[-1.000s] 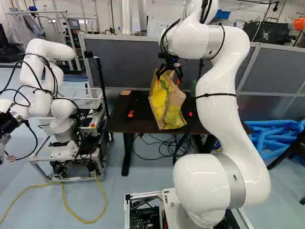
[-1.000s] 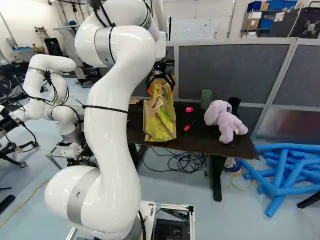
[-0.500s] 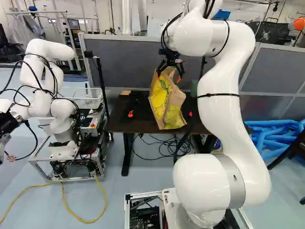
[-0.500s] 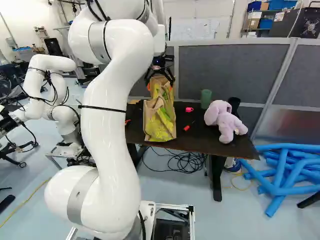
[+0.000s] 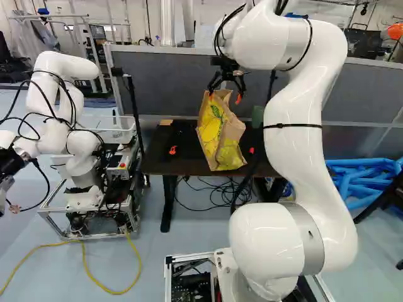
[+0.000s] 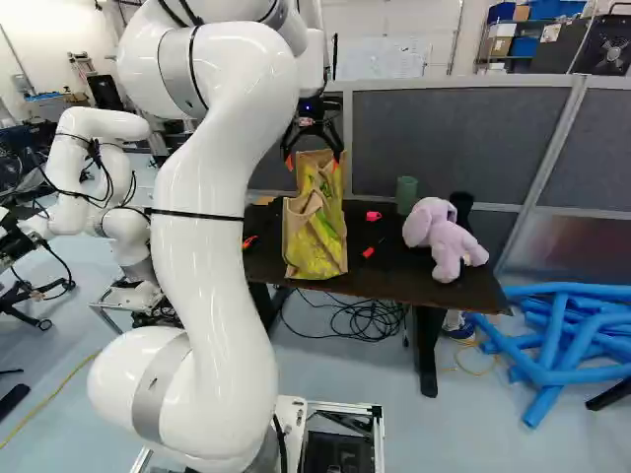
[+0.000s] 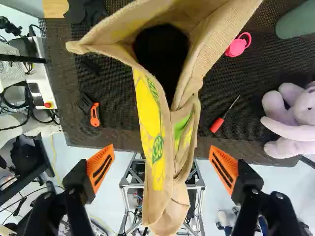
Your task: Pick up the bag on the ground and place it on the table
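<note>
In the left base view my gripper [image 5: 225,97] stands just above the top of the tan and yellow bag [image 5: 220,135]. The bag rests upright, leaning a little, near the front edge of the dark table [image 6: 424,281]. Seen from the wrist, the gripper [image 7: 161,169] is wide open, an orange pad on either side of the bag [image 7: 151,123] and apart from it. The bag's mouth gapes toward the camera.
On the table are a lilac plush toy [image 6: 444,236], a green cup [image 6: 406,194], a red screwdriver [image 7: 216,124], a pink item [image 7: 238,45] and an orange-black tool [image 7: 94,114]. Another robot [image 5: 63,119] stands at the left. Blue tubes [image 6: 552,345] lie right of the table.
My arm has drawn the open gripper upward, off the bag's top. The bag has stayed on the table in the same pose. The base has not moved.
</note>
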{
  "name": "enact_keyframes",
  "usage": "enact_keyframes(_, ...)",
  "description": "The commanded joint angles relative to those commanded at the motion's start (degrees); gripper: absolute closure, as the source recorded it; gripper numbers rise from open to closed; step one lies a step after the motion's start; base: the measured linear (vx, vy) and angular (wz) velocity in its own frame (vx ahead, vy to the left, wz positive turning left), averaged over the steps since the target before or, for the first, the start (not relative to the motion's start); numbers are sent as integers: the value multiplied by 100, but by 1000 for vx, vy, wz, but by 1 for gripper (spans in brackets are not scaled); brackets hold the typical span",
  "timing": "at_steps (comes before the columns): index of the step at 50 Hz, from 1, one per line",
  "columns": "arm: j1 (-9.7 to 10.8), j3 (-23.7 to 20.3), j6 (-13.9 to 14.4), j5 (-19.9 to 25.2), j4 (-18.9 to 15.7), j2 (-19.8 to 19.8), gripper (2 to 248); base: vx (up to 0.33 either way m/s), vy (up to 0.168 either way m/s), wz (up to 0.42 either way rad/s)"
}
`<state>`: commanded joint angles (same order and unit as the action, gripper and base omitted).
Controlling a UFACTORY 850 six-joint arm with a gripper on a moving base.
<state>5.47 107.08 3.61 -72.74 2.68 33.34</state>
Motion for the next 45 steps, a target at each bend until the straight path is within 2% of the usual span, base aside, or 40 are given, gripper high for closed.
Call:
enact_keyframes(18, 0, 27, 0, 0, 0, -205, 3, 0, 0, 0)
enact_keyframes(45, 0, 30, 0, 0, 0, -222, 3, -1, 0, 0)
